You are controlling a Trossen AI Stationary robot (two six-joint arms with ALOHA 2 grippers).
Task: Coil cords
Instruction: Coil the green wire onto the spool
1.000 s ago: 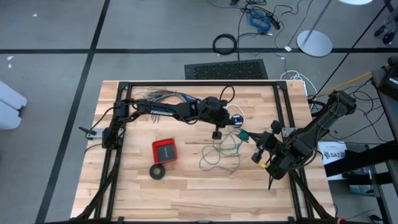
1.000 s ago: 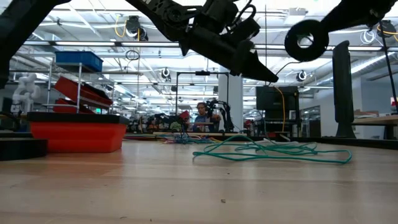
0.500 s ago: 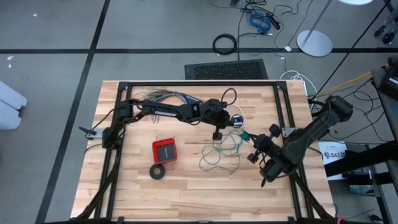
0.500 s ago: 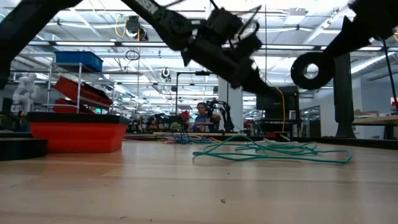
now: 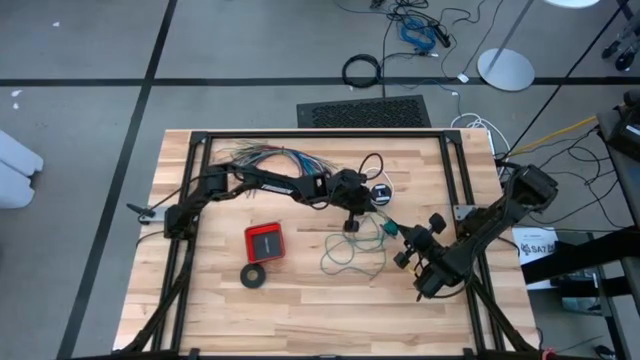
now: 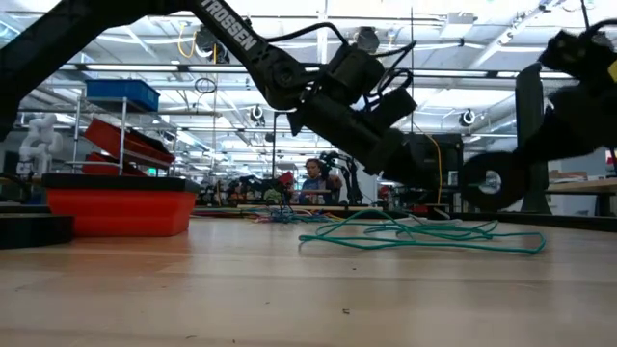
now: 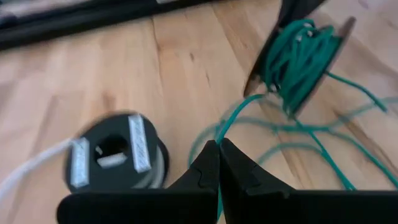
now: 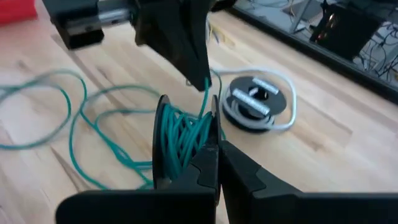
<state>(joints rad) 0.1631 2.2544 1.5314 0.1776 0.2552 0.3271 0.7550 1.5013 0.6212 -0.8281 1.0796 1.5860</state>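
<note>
Half-coiled teal wire (image 5: 352, 245), seemingly gripper-held

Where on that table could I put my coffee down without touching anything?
The table's near strip below the black ring and red box is bare, as is the left part. The middle right is crowded: teal wire, white cord spool, both grippers.

My own left fingers (image 7: 219, 180) hide the teal wire (image 7: 298, 59) strand's end beside the blurred black spool (image 7: 115, 152).
</note>
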